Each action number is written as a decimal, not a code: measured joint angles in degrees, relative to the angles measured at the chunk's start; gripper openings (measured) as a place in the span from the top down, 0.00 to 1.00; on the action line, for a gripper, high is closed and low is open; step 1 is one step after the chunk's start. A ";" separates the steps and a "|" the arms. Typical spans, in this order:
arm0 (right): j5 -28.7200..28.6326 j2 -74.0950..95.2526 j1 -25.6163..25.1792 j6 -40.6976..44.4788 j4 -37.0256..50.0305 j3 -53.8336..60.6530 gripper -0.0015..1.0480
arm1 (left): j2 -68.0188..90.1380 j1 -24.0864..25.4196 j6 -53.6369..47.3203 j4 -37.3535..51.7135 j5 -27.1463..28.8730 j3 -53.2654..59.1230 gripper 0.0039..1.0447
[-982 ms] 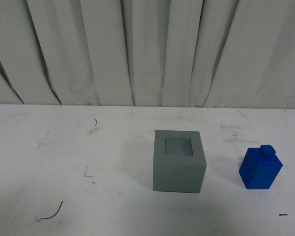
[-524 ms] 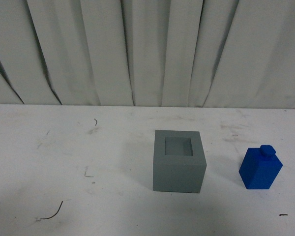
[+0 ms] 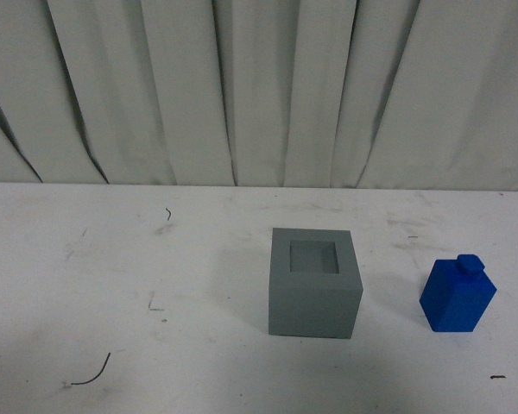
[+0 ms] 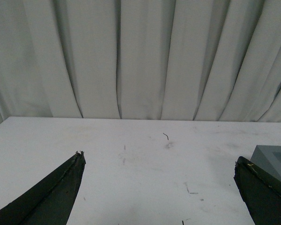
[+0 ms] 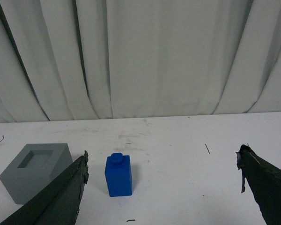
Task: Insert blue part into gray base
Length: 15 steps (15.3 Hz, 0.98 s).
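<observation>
The gray base (image 3: 315, 283) stands on the white table near the middle, its square recess facing up and empty. The blue part (image 3: 457, 295) stands upright to its right, apart from it, knob on top. Neither arm shows in the front view. In the right wrist view my right gripper (image 5: 163, 156) is open and empty; the blue part (image 5: 118, 176) stands ahead, close to one finger, with the gray base (image 5: 35, 171) beyond that finger. In the left wrist view my left gripper (image 4: 158, 158) is open and empty; a corner of the gray base (image 4: 274, 159) shows by one finger.
The white table (image 3: 121, 285) carries scuff marks and a few thin dark wire scraps (image 3: 91, 376). A pleated white curtain (image 3: 259, 86) closes the back of the table.
</observation>
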<state>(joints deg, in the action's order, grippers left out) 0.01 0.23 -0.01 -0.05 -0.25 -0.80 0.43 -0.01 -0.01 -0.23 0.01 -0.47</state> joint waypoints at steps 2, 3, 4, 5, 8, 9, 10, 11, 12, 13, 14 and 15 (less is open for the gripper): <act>0.00 0.00 0.00 0.00 0.00 0.00 0.06 | 0.00 0.00 0.00 0.00 0.00 0.00 0.06; 0.00 0.00 0.00 0.00 0.00 0.00 0.06 | 0.00 0.00 0.00 0.00 0.00 0.00 0.06; 0.00 0.00 0.00 0.00 0.02 0.00 0.06 | 0.00 0.00 0.00 0.00 0.00 0.00 0.06; -2.25 2.91 -1.53 0.13 6.16 0.00 0.06 | 0.00 0.00 0.00 0.00 0.00 0.00 0.06; -9.38 34.36 -8.41 0.11 36.46 -4.44 0.06 | 0.00 0.00 0.00 0.02 0.00 0.00 0.06; -10.82 44.54 -8.33 0.39 44.59 -9.55 0.06 | 0.00 0.00 0.00 0.02 -0.02 0.00 0.06; -11.13 55.65 -8.22 1.31 51.56 -16.55 0.06 | 0.00 0.00 0.00 0.02 0.00 0.00 0.06; -11.63 66.01 -8.15 3.08 52.52 -24.22 0.06 | 0.00 0.00 0.00 0.02 0.00 0.00 0.06; -12.04 75.78 -7.50 5.49 48.52 -31.91 0.06 | 0.00 0.00 0.00 0.04 0.02 0.00 0.06; -11.87 83.23 -6.95 8.66 46.29 -37.83 0.06 | 0.00 0.00 0.00 0.02 0.00 0.00 0.06; -12.57 89.94 -6.25 12.76 39.91 -45.62 0.06 | 0.00 0.00 0.00 0.02 -0.02 0.00 0.06; -14.62 94.27 -5.33 18.45 31.32 -53.33 0.06 | 0.00 0.00 0.00 0.02 0.00 0.00 0.06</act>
<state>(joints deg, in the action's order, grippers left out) -14.61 94.50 -5.34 18.39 31.07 -54.13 0.43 -0.01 -0.01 -0.21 0.01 -0.47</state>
